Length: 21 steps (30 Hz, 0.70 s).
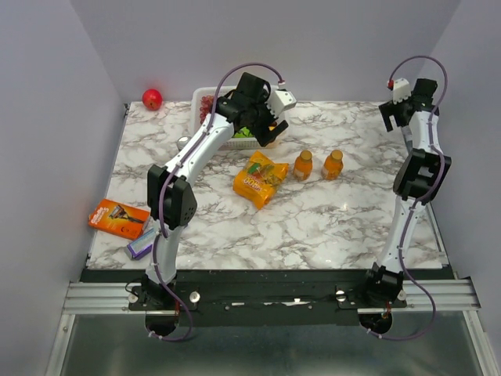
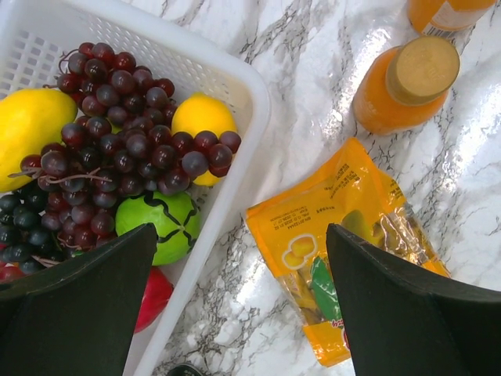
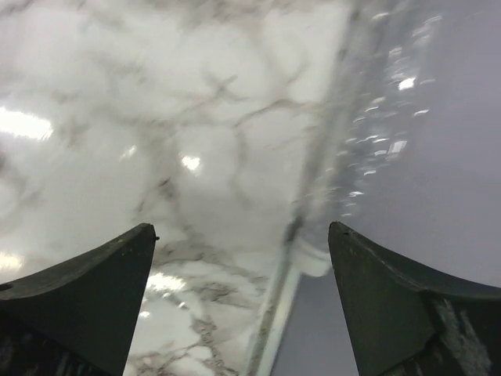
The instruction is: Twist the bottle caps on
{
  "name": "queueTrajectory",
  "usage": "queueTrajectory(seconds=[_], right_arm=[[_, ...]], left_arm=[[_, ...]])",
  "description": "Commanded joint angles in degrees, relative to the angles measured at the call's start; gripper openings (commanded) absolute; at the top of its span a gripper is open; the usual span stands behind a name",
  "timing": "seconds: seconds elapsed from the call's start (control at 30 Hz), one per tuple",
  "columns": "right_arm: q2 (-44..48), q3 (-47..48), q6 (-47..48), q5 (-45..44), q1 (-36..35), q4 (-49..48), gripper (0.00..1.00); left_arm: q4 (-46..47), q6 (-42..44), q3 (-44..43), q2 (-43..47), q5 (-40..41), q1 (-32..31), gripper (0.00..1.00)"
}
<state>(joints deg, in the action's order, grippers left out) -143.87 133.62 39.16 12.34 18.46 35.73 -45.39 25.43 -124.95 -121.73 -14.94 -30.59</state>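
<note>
Two orange bottles stand mid-table, each with a golden cap on top. In the left wrist view the nearer bottle shows its cap; the other bottle is cut off at the top edge. My left gripper hovers open over the basket's right rim, holding nothing. My right gripper is open at the far right table edge. Past it a blurred clear shape with a whitish end looks like the colourless bottle.
A white basket holds grapes, lemons and a green ball. A yellow snack packet lies beside the bottles. A red apple sits back left; an orange box and a purple item lie front left.
</note>
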Motion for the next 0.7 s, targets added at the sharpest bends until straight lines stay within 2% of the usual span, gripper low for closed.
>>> queueTrajectory(seconds=[0.0,0.17,0.27,0.33,0.57,0.67], right_arm=[[-1.0,4.6,-4.6,-16.2,-1.6,-14.1,0.99],[-10.0,10.0,7.2,-21.5,-2.2,-15.2,0.97],[-12.7,9.7,14.3,-23.5,-1.9,-14.2,0.97],[-14.2,12.4,13.1,-21.8,-1.2,-12.5,0.97],[-13.5,13.1,13.6,-16.5,0.5,-7.2,0.99],[-14.7,16.2,11.5,-13.9,2.7,-5.0,0.94]], left_arm=[[-1.3,-0.8,-0.9,0.1,-0.3,0.4,0.99],[-0.2,-1.3,2.9,2.3,-0.5,0.6,0.99],[-0.1,-1.4,3.8,3.1,-0.4,0.7,0.99],[-0.2,-1.5,4.1,3.2,-0.2,0.7,0.99],[-0.8,-2.0,2.3,1.8,0.4,0.8,0.99],[-0.6,-2.3,1.2,1.3,0.8,0.8,0.99]])
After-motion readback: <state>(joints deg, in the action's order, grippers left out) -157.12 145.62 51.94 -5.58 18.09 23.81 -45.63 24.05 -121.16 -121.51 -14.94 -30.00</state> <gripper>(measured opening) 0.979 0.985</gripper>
